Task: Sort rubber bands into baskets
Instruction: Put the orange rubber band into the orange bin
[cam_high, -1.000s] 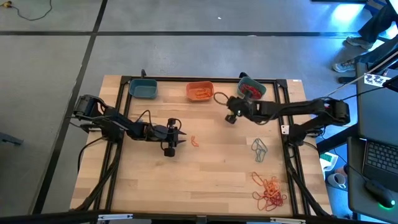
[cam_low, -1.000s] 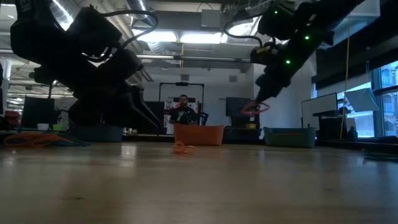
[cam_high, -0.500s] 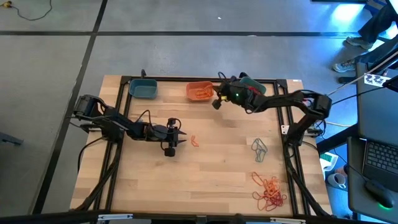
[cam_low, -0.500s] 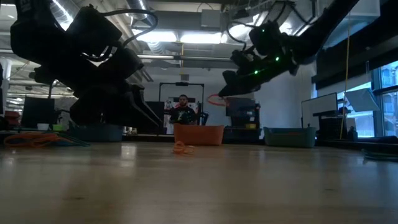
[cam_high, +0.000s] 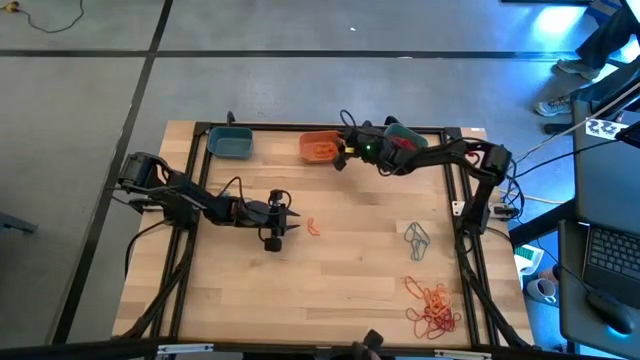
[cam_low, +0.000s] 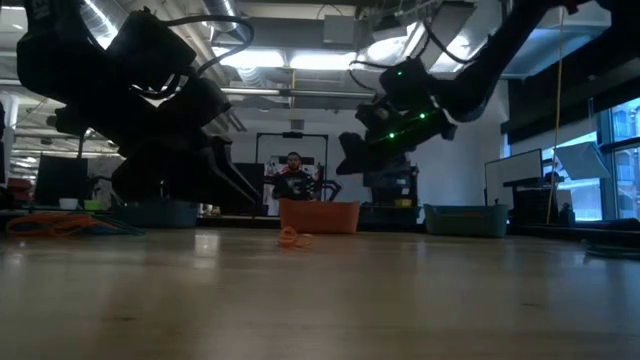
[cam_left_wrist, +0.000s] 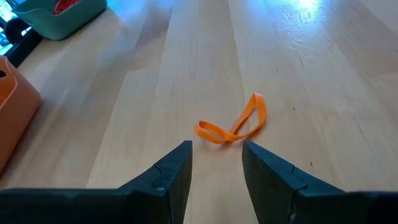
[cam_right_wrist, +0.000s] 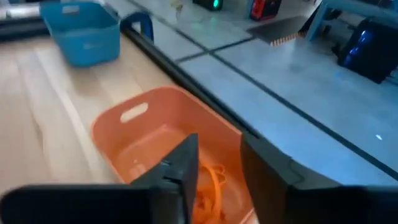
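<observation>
The right gripper (cam_high: 343, 158) hung just over the orange basket (cam_high: 318, 147) at the back of the table (cam_high: 350, 280). In its wrist view the fingers (cam_right_wrist: 180, 165) stood a little apart, with a small gap between them. An orange band (cam_right_wrist: 214, 180) showed in that gap, over the basket's inside. I could not tell if the fingers gripped it or if it was already loose. The basket sat right below the jaws, so a drop from there would likely land inside. The back rail of the table frame ran close behind the basket, so the open room lay toward the middle of the table.

The left gripper (cam_high: 288, 219) waited low over the middle of the table. Its fingers (cam_left_wrist: 171, 171) were apart and held nothing. One orange loop (cam_high: 313, 227) lay flat on the wood just in front of those jaws, a bit toward the right finger. It was long and thin and lay slanted across the gap. The left arm was much nearer to it than the right arm. Bare wood lay all around it.

A grey band (cam_high: 416, 238) lay alone nearer the right side. A pile of orange and red bands (cam_high: 434, 308) sat at the front right corner, close to the edge. A blue basket (cam_high: 231, 143) stood at the back left. The other teal basket (cam_high: 405, 139), with red bands in it, stood at the back right, partly under the right arm.
</observation>
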